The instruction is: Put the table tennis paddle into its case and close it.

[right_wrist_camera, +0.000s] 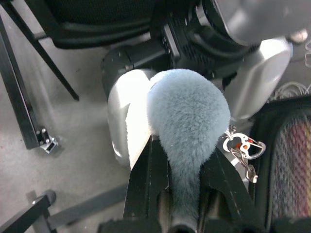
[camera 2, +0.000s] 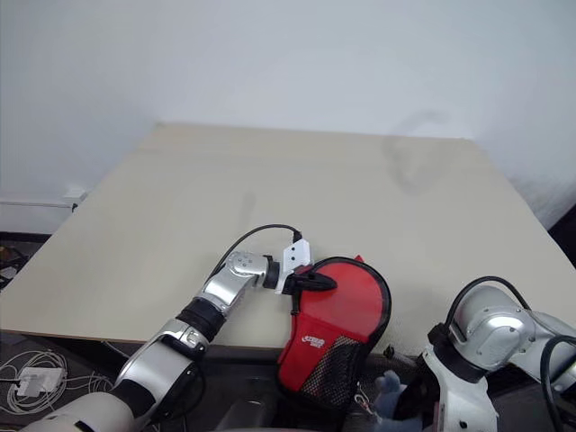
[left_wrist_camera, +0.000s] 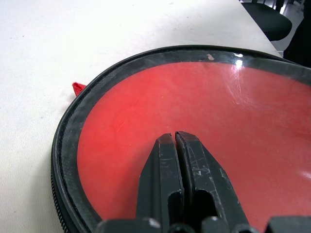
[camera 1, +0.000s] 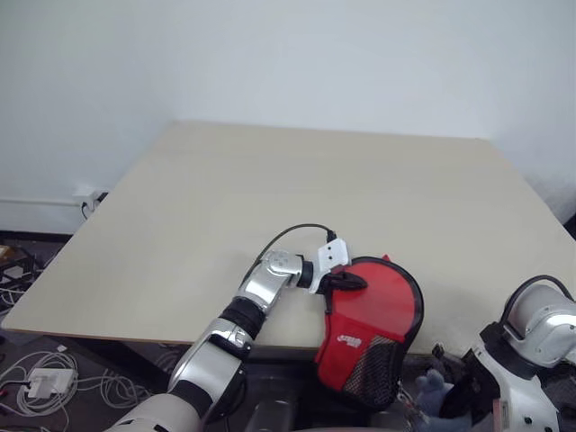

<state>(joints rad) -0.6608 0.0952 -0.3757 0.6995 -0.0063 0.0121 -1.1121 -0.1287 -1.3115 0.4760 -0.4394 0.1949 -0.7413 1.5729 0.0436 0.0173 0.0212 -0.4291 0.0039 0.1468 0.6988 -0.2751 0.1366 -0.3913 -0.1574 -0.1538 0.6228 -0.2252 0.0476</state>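
Case [camera 1: 373,324] red label [camera 1: 349,341]: white writing, unreadable; paddle [left_wrist_camera: 194,121] inside.

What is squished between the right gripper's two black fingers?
A fluffy grey-blue pompom sits between the right gripper's fingers; a metal clip hangs beside it. The right wrist view shows this.

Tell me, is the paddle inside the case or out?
Inside: the red paddle shows through the case's clear side, within its black rim.

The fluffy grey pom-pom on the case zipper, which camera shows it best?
The right wrist view: the pom-pom sits large between the right gripper's fingers, beside its metal clasp. Both eye views show just a small grey tuft to the right of the case's lower end.
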